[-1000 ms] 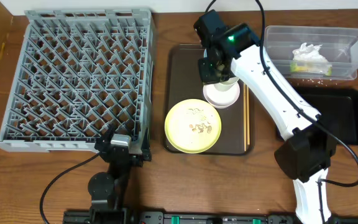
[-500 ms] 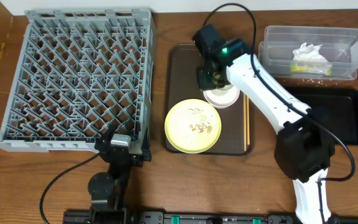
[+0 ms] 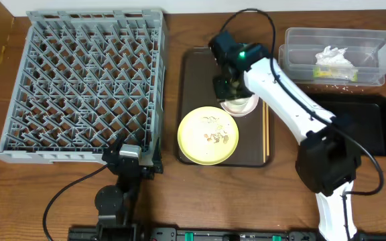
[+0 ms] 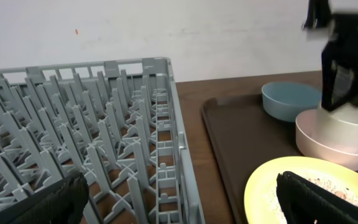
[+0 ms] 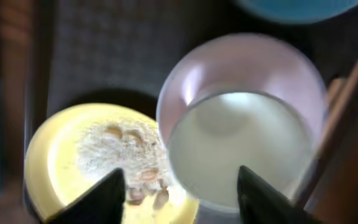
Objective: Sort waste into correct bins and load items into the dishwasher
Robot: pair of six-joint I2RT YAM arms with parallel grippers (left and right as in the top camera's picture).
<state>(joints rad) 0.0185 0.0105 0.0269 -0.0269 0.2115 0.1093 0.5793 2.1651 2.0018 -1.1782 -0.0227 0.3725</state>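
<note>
- Since a second ago my right pincer (image 3: 228, 84) has come down toward the small white bowl (image 5: 241, 68).
- Large grey pegged dish rack (image 3: 86, 80) stands at the left of the wooden surface (image 3: 179, 194); my left pincer (image 4: 182, 186) is spread wide at its near edge.
- Brown serving tray (image 3: 196, 80) carries the round yellow-green plate (image 3: 208, 136).
- Small pale cup (image 5: 241, 149) sits inside the white bowl, with my right fingers half open just above.
</note>
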